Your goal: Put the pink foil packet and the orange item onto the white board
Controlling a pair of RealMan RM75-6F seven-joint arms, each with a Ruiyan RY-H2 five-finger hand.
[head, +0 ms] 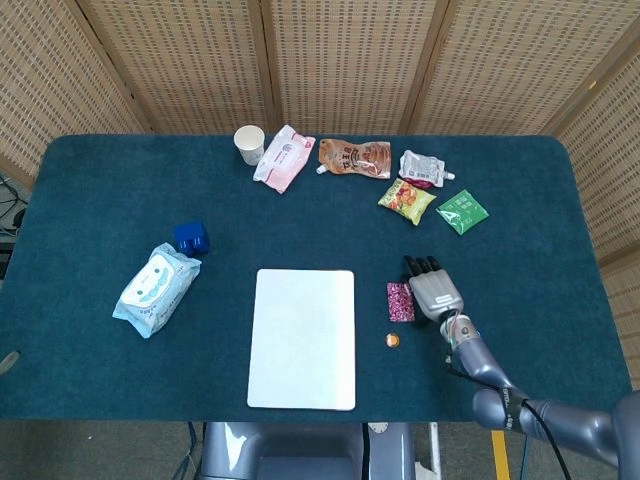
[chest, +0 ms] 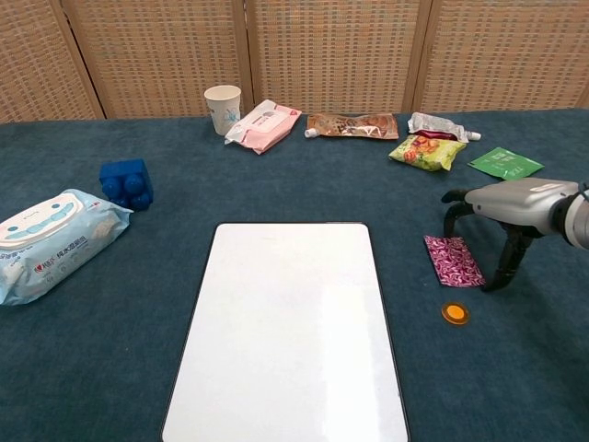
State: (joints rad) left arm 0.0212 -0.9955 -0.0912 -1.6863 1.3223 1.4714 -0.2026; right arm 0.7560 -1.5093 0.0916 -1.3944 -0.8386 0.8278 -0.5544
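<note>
From the head view, the right hand [head: 434,291] sits low over the desk [head: 100,200], palm down. Its fingers [head: 424,266] point away from the robot and are a little apart. They hold nothing. The pink foil packet [head: 400,301] lies flat on the desk just beside the hand, on the side nearer the white board [head: 302,338]. The packet's long side runs away from the robot, the same way the fingers point. The orange item [head: 391,340] is small and round. It lies a bit closer to the robot than the packet, between the packet and the board's near corner. Both things are off the board. The left hand is not seen at all, so the right hand is the one for this job.

From the chest view, the right hand [chest: 512,203] arches over the desk with its fingers [chest: 451,217] bent down toward the cloth and apart, pinching nothing. The pink foil packet [chest: 452,260] is just left of the hand. The orange item [chest: 454,313] is near the packet. The white board [chest: 290,331] is bare. To grab the packet, the hand probably needs to slide toward the board.

The desk has a soft dark blue-green cloth. Woven screens [chest: 322,46] stand behind it.
</note>
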